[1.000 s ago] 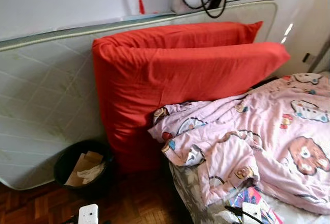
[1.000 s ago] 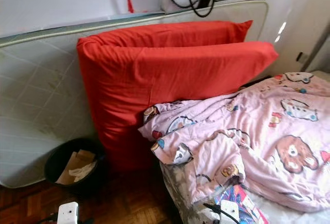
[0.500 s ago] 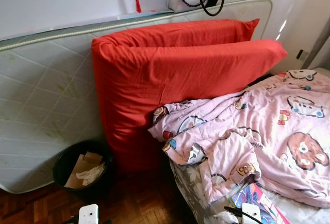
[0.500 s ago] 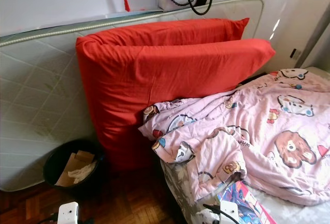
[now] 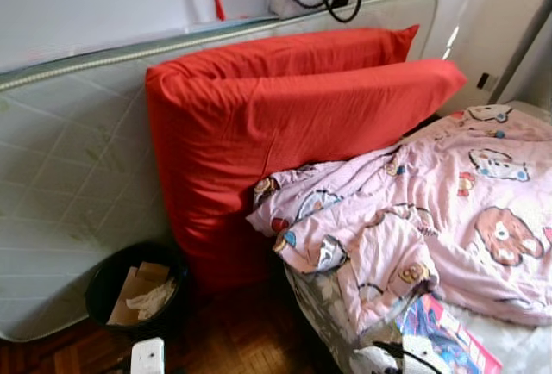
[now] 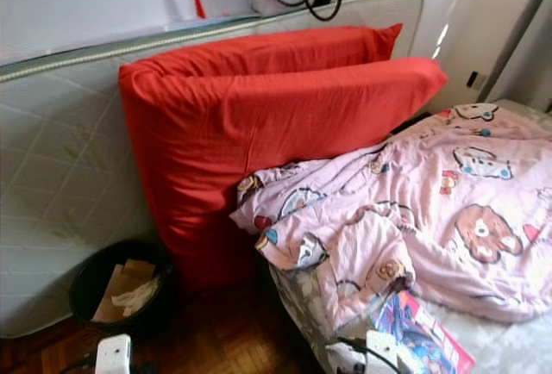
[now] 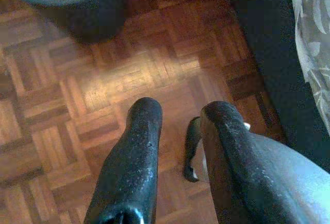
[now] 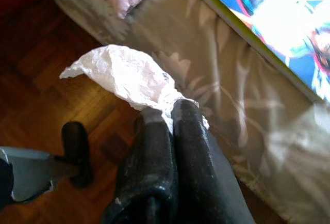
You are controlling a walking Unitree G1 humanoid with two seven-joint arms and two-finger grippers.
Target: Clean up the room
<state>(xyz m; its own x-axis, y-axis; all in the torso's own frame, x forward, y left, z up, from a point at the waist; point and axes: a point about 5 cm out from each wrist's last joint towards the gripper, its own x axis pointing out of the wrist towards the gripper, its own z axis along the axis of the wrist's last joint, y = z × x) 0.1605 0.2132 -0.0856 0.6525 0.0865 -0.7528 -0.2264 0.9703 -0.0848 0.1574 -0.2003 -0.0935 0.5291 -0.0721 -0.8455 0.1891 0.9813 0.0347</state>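
Right gripper (image 8: 167,111) clenched on crumpled white tissue (image 8: 121,77), held above parquet floor (image 7: 103,84) just beside bed edge (image 8: 216,79). Left gripper (image 7: 178,118) released, fingers apart, holding nothing, over floor. Black bin (image 5: 129,292) with cardboard and paper stands on floor against upright mattress (image 5: 69,176), beside a folded red cushion (image 5: 285,124). Pink cartoon blanket (image 5: 431,219) rumpled on bed; colourful book (image 5: 448,335) lies by its near edge.

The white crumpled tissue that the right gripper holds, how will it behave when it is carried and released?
The tissue, pinched in the right gripper, looks thin and wrinkled, so probably floppy and very light. Its free end sticks out unsupported, so it may flutter. Released, it would likely drift rather than drop straight.
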